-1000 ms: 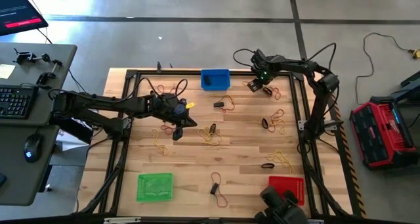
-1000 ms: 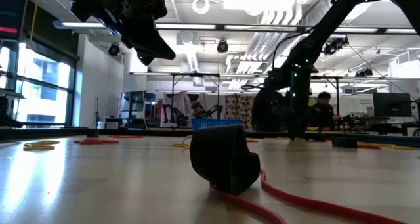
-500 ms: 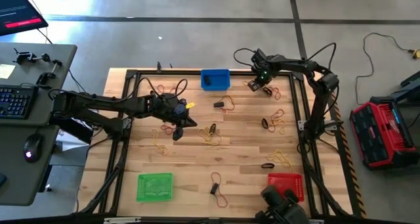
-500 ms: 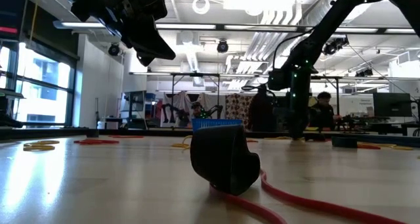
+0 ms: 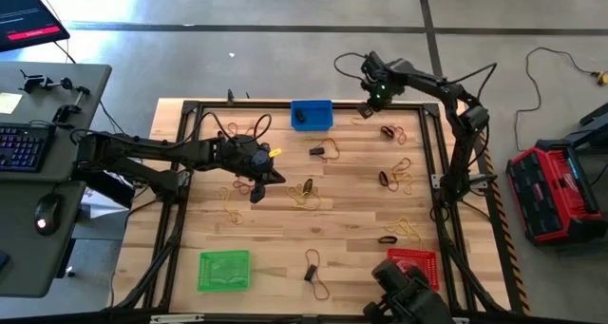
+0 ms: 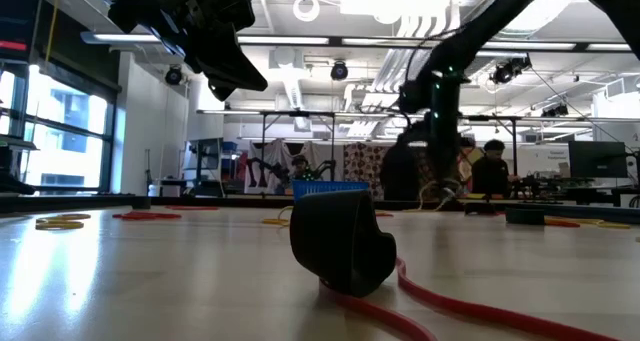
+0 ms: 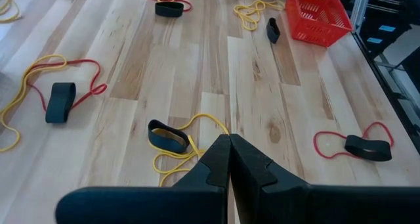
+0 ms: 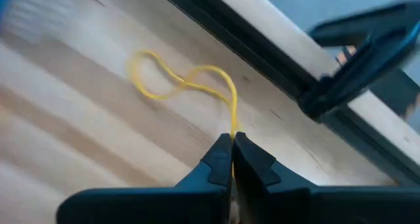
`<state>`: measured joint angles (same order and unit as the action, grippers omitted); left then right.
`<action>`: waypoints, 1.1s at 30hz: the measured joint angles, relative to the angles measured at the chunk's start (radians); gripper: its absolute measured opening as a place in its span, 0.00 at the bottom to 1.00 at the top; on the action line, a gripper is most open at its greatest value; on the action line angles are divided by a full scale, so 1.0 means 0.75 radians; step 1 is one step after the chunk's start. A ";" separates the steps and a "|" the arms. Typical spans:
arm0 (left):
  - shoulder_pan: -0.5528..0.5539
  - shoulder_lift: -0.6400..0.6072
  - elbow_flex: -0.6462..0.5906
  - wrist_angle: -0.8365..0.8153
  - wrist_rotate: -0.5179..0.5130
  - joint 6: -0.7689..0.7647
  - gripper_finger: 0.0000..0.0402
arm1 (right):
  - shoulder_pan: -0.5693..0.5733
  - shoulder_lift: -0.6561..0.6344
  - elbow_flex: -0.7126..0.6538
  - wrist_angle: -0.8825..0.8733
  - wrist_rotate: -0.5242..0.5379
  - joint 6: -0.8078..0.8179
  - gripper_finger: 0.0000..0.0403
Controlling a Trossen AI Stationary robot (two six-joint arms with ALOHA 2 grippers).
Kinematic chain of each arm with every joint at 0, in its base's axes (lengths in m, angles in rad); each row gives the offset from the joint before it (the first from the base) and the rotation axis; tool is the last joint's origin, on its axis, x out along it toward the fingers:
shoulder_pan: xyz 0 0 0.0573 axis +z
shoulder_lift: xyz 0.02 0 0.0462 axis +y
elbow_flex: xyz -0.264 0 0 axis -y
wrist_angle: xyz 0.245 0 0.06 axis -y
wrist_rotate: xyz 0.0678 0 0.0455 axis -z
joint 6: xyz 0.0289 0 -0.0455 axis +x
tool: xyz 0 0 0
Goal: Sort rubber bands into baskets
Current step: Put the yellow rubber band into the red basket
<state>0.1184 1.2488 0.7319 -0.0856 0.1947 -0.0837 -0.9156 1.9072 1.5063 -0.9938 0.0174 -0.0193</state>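
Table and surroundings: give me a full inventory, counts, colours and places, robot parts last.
Baskets: three; blue basket far edge, green basket and red basket near edge.
Rubber bands: many, yellow, red, black, scattered over the table.
Yellow band: one, pinched by the right gripper.
Desk: one, grey, left of the table, with keyboard and mouse.
Red case: one, on the floor at right.
Left gripper: shut, empty, mid-left.
Right gripper: shut, far edge beside the blue basket.
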 joint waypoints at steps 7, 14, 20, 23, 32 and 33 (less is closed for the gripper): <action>0.004 0.000 0.000 0.001 0.002 -0.034 0.00 | 0.060 -0.033 0.259 -0.129 -0.105 0.027 0.00; 0.064 -0.033 0.000 0.007 0.037 -0.033 0.00 | 0.140 -0.147 0.372 -0.207 -0.141 0.092 0.00; 0.138 -0.058 0.002 0.061 0.168 0.001 0.00 | 0.266 -0.324 0.374 -0.289 -0.126 0.210 0.00; 0.174 -0.058 0.002 0.062 0.203 0.038 0.00 | 0.355 -0.421 0.374 -0.348 -0.102 0.312 0.00; 0.270 -0.058 0.002 0.083 0.376 0.014 0.00 | 0.701 -0.685 0.374 -0.618 -0.064 0.829 0.00; 0.273 -0.058 0.002 0.083 0.386 0.022 0.00 | 0.745 -0.709 0.374 -0.642 -0.062 0.898 0.00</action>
<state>0.3230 1.2053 0.7330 -0.0231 0.4841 -0.0673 -0.3569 1.3755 1.7866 -1.4752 -0.0294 0.6544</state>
